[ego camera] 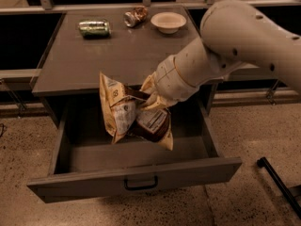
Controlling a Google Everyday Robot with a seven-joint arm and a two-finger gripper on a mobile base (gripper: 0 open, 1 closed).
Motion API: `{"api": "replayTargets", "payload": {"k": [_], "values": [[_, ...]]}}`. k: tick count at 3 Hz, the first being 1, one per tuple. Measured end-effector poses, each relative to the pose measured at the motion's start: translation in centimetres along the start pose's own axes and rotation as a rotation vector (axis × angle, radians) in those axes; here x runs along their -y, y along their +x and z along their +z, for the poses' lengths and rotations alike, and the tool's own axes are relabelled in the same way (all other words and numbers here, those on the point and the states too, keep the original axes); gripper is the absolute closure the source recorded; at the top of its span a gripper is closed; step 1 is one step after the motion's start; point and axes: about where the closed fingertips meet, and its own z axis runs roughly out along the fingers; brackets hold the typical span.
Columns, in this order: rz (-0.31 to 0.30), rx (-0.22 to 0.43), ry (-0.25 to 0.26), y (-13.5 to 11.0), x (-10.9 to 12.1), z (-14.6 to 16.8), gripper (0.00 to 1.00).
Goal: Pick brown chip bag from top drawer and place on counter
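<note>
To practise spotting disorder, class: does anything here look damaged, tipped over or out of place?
At the far edge of the counter, a crushed can lies dented and a green can lies on its side. The pincer holds the crumpled brown chip bag above the open top drawer.

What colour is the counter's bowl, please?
Cream bowl, camera view; gripper holds brown chip bag above top drawer.

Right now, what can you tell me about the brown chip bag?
The crinkled dark brown and cream-yellow chip bag looks like thin glossy foil, with a white label panel facing the camera. It is crumpled and folded, and hangs tilted in the air above the open grey metal top drawer, apparently clear of it. The arm's cream tool grips it at its upper right, in front of the grey counter.
</note>
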Motion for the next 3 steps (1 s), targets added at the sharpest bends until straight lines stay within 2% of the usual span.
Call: {"api": "replayTargets", "payload": {"k": [1, 2, 3], "values": [[-0.023, -0.181, -0.006, 0.0, 6.7, -3.6, 1.0], [-0.034, -0.328, -0.016, 1.3, 12.2, -4.8, 1.0], [-0.038, -0.452, -0.058, 3.2, 16.7, -4.6, 1.0]]}}
